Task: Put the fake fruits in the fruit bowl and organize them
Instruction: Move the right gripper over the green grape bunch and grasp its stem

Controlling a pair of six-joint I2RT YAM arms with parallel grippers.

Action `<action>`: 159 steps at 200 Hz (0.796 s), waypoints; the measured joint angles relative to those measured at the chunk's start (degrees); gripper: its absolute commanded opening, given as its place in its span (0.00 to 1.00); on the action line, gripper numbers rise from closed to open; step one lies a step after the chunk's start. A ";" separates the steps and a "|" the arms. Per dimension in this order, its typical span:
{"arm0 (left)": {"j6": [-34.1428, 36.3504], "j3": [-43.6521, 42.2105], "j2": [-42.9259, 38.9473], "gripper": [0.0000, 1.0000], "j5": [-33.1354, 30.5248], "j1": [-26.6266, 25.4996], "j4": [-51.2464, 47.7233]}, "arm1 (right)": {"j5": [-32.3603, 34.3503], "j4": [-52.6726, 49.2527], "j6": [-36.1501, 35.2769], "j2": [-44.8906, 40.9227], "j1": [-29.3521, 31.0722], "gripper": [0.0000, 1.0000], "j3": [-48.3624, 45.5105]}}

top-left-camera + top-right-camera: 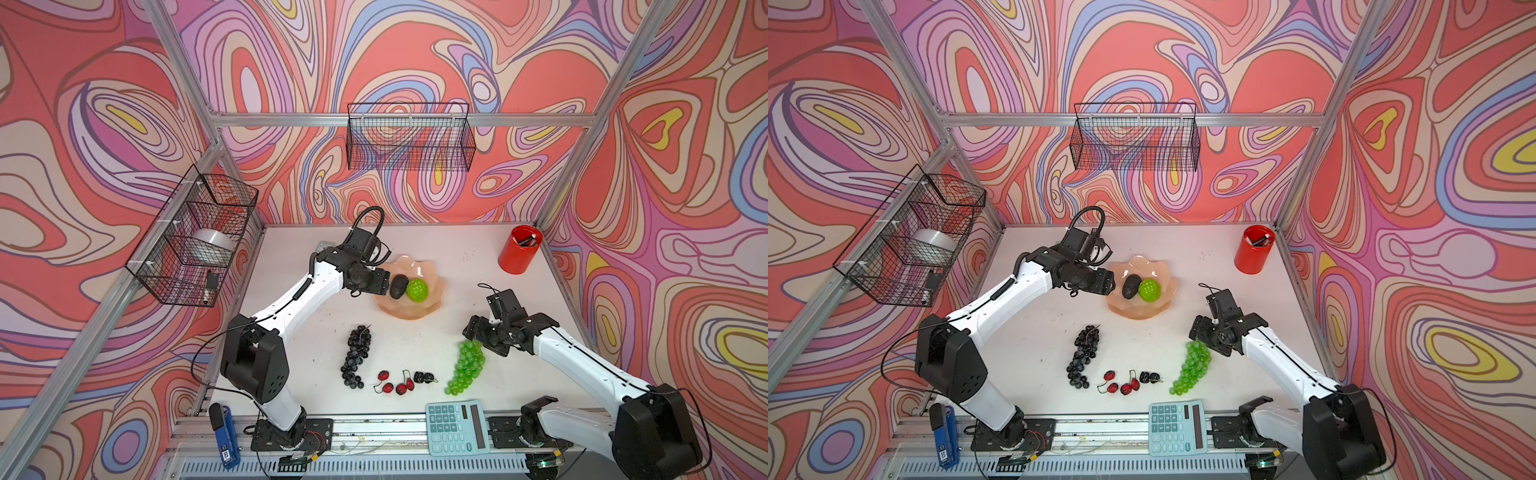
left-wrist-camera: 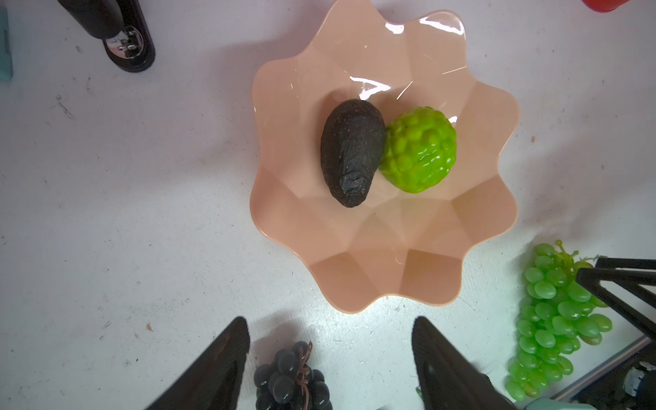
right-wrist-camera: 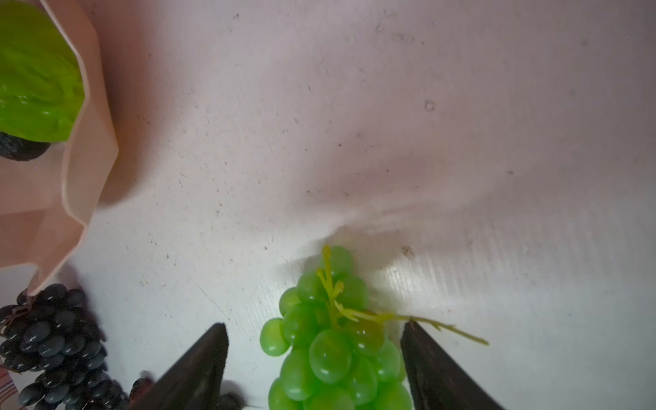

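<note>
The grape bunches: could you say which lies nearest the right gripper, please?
The green bunch, between the right gripper's open jaws; the purple bunch lies apart.

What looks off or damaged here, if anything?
The avocado in the fruit bowl looks crumpled and dented at one end, beside the intact bumpy green ball. The calculator sits partly off the tabletop, over the front rail. Nothing is spilled.

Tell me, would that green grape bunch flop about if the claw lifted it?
Probably floppy: the green grape bunch is many beads on a thin stem, so it would likely dangle. Its glossy round grapes might slip in the right gripper. Lying elongated, it seems unlikely to roll.
</note>
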 measured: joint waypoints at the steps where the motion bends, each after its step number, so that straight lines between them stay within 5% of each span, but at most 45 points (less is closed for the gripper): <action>1: 0.00 0.02 0.00 0.76 0.02 0.00 -0.02 | 0.00 0.09 0.00 0.13 -0.02 0.81 0.00; 79: -0.02 0.02 0.00 0.76 -0.42 0.00 -0.46 | 0.09 8.17 -0.74 5.99 -0.37 0.77 0.02; 159: -0.02 0.02 -0.02 0.76 -1.16 0.00 -0.66 | -0.13 9.60 -2.43 7.52 -0.39 0.48 0.02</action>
